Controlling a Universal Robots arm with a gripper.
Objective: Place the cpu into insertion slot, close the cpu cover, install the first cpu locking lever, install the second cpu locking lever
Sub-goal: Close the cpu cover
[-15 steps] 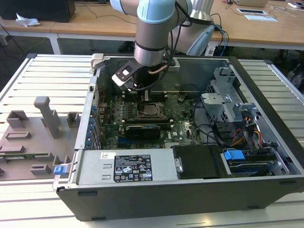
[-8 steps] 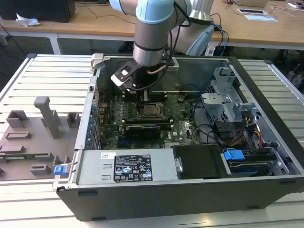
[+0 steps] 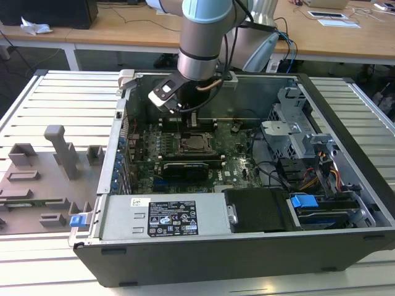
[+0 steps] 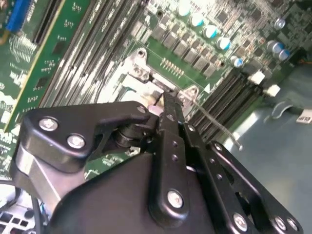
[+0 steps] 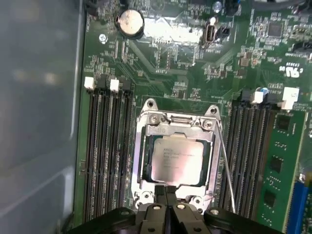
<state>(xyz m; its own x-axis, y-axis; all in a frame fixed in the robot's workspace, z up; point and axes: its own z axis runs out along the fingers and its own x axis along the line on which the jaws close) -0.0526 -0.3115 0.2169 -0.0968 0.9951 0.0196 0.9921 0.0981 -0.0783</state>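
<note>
We find the cpu [image 5: 176, 158] already seated in the insertion slot [image 5: 147, 164], its dull silver top showing through the square window of the cpu cover [image 5: 180, 126], which lies flat over it. In the first wrist view the hand [image 5: 165, 195] is clenched, its two black fingers pressed together, the tips right at the middle of one edge of the cover frame; we cannot tell whether they touch it. In the second wrist view the hand [image 4: 168, 105] meets the same silver frame. A thin metal locking lever [image 5: 225, 165] runs along one side of the socket, between it and a bank of long black memory slots [image 5: 248, 151]; we cannot tell whether it is latched. In the exterior view the arm reaches down into the open computer case [image 3: 203, 253], which lies on a slatted desk [image 3: 55, 92], with the hand [image 3: 188, 121] over the green motherboard [image 3: 237, 154].
</note>
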